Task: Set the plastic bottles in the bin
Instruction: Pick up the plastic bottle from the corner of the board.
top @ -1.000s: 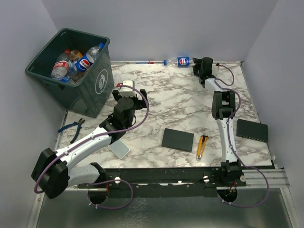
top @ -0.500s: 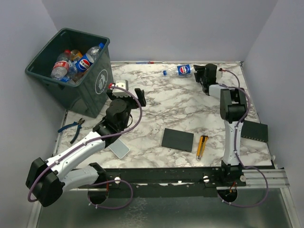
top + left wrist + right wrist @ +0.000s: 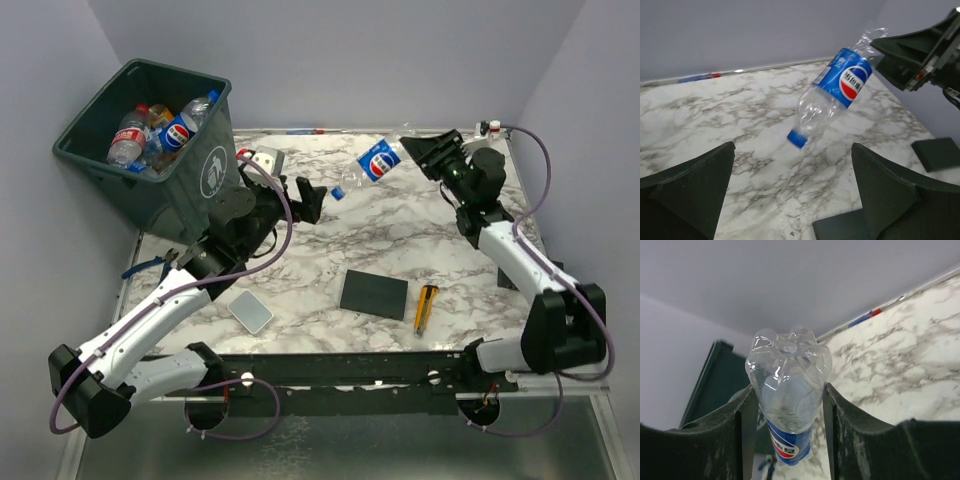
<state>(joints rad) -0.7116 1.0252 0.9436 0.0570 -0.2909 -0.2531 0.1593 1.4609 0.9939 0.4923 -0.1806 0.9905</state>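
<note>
Over the marble counter (image 3: 400, 235), the right gripper (image 3: 786, 405) clamps a bottle (image 3: 375, 163) by its base; it could slip short of the spread left gripper (image 3: 792, 156).

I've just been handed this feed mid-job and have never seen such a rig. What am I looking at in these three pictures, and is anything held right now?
The machine is two robot arms, left arm and right arm, bolted at the table's near edge. The wide picture comes from a fixed camera above and behind them. The other two look out from each wrist, past its own fingers.

The right gripper is shut on the base of a blue-label bottle, which is clear of the table and tilted, cap lowest. The left gripper is open, empty and faces it.

On the table lie a black pad, a yellow knife and pliers. The bin, far left, holds bottles.
</note>
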